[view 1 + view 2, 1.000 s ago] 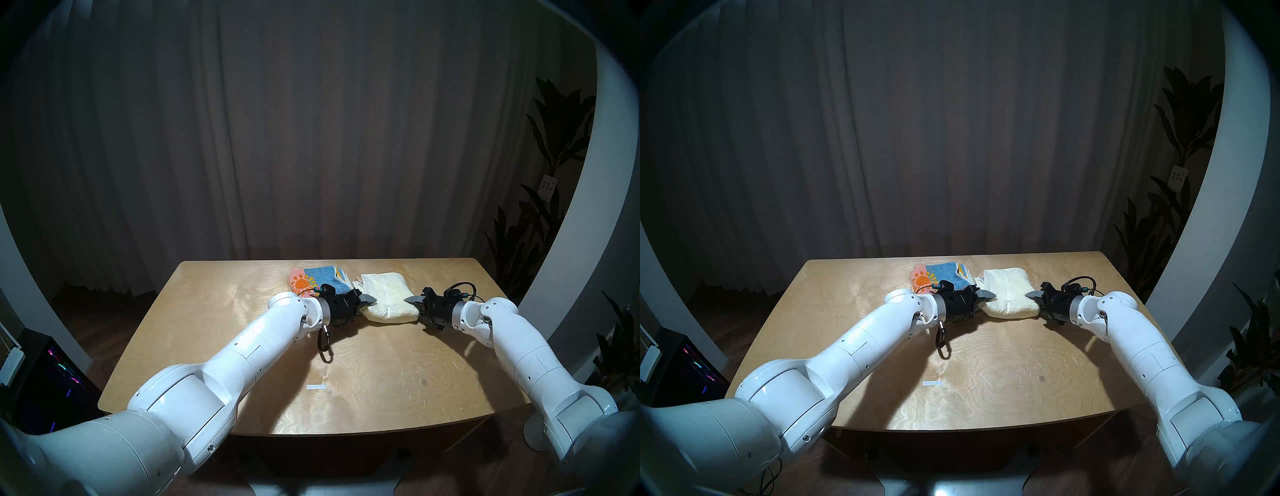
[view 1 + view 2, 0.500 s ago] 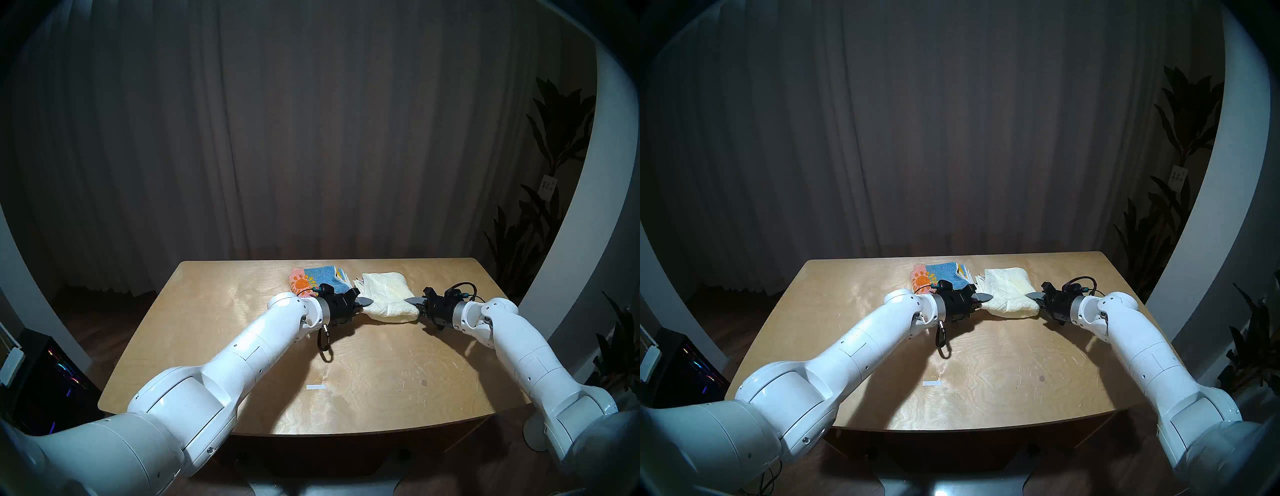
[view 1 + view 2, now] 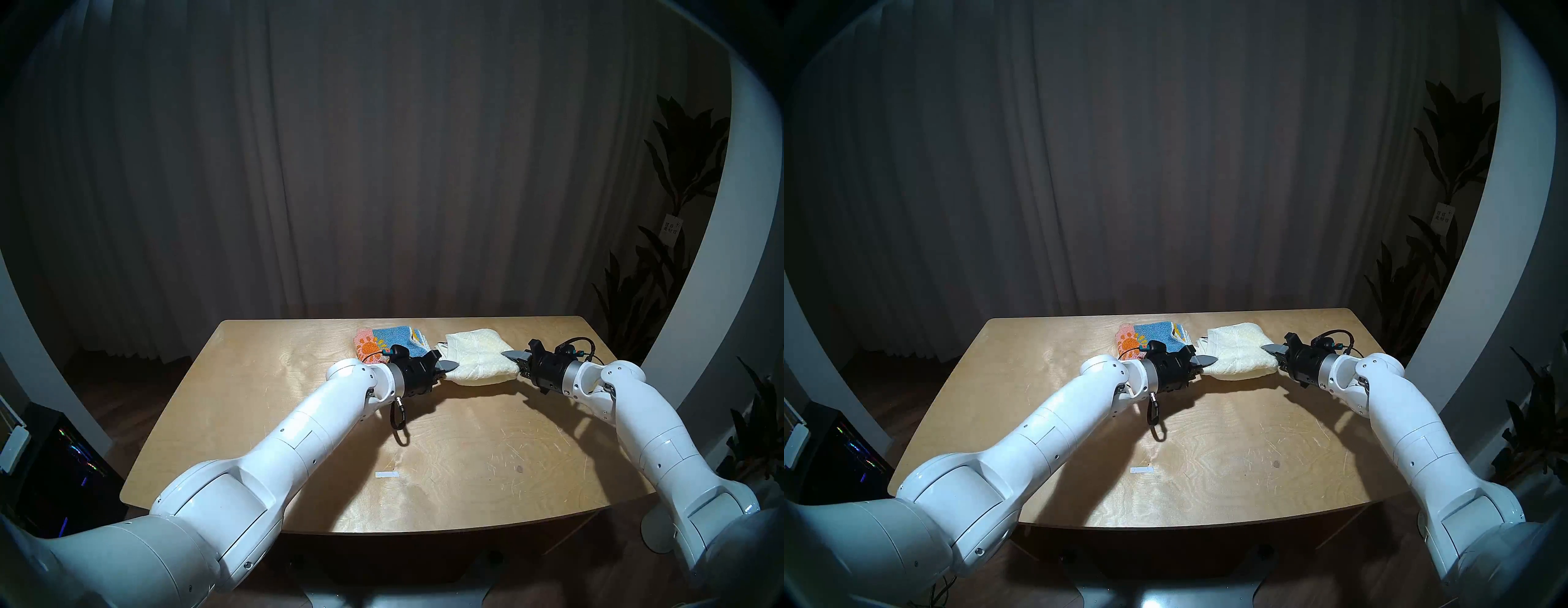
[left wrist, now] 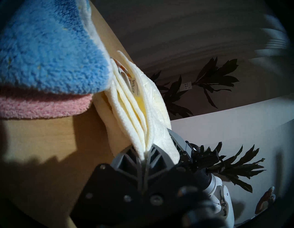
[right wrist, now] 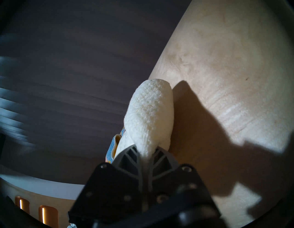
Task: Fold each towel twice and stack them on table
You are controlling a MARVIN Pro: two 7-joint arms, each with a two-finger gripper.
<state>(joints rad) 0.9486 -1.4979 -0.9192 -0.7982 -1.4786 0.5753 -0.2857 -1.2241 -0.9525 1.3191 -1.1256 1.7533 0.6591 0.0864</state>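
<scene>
table (image 3: 263,407): light plywood top, fills lower centre of head views; white tape mark (image 3: 387,474) low centre.
patterned towel (image 3: 388,344): folded, flat on table, upper centre-left of head view, just beside cream towel's left end; blue over pink layer fills upper left of left wrist view (image 4: 47,52).
left gripper (image 3: 450,368): centre of head view, fingers (image 4: 127,160) clamped tight on cream towel's left edge, stacked layers fanning out above the tips.
carabiner (image 3: 398,418): hangs under left wrist.
cream towel (image 3: 479,361): folded, strung between both grippers, centre-right; near edge sags, shadow on table beneath; cannot tell whether far edge touches wood.
right gripper (image 3: 514,360): right of towel, fingers (image 5: 127,157) pinched closed on towel's rounded fold end (image 5: 149,114).
</scene>
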